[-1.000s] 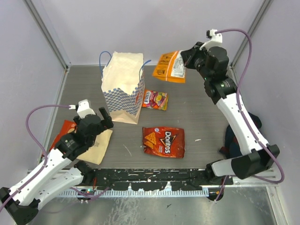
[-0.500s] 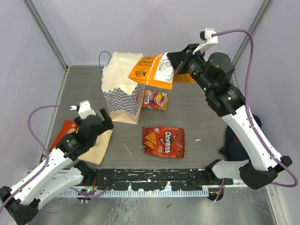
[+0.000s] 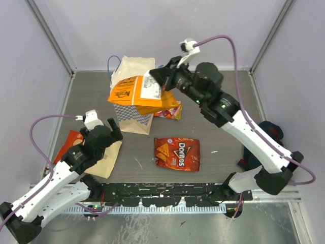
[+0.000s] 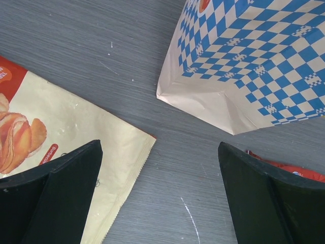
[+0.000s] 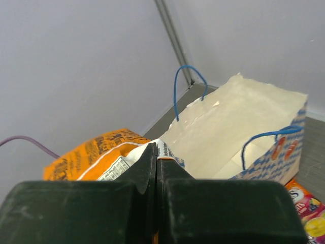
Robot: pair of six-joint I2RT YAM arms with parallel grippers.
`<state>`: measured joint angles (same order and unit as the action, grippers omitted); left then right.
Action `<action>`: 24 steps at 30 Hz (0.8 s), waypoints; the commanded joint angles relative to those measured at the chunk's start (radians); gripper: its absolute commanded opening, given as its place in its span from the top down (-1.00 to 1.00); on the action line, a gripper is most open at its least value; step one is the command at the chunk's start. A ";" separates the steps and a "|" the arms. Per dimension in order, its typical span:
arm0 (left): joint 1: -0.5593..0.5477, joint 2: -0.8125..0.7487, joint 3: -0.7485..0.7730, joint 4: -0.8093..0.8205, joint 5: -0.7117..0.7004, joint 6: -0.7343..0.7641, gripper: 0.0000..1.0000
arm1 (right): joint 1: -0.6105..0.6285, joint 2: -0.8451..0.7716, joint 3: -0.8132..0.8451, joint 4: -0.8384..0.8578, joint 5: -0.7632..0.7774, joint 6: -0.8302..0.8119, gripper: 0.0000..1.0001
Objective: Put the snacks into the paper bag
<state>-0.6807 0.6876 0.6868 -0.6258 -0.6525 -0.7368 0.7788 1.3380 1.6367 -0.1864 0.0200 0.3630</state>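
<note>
Holding the orange pack point(image 3: 133, 92) over the open bag point(image 3: 136, 66), the right gripper point(image 3: 160, 81) is clamped tight on its edge. Next, I judge, lower it inside, then let go. The left gripper point(image 3: 115, 129) hangs wide open, empty.

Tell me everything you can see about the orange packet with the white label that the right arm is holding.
The flat crinkly orange packet with a white label looks like glossy film, printed in black, with fine print on the label. The right claw is shut on one edge, holding it in the air, roughly level, over the open mouth of the tall tan paper bag with blue cord handles. Only the claw visibly touches it; contact with the bag cannot be told.
</note>
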 commanded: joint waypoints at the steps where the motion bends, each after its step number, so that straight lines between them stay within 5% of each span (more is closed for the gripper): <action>1: -0.003 -0.027 -0.006 0.024 -0.038 -0.016 -0.96 | 0.040 0.058 0.064 0.149 -0.005 -0.012 0.99; 24: -0.003 -0.046 -0.028 0.029 -0.035 -0.013 -0.96 | 0.141 0.257 0.280 0.313 -0.025 -0.044 0.99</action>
<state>-0.6807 0.6369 0.6540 -0.6258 -0.6613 -0.7444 0.9180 1.6108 1.8500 -0.0078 0.0055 0.3374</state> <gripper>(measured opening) 0.980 0.033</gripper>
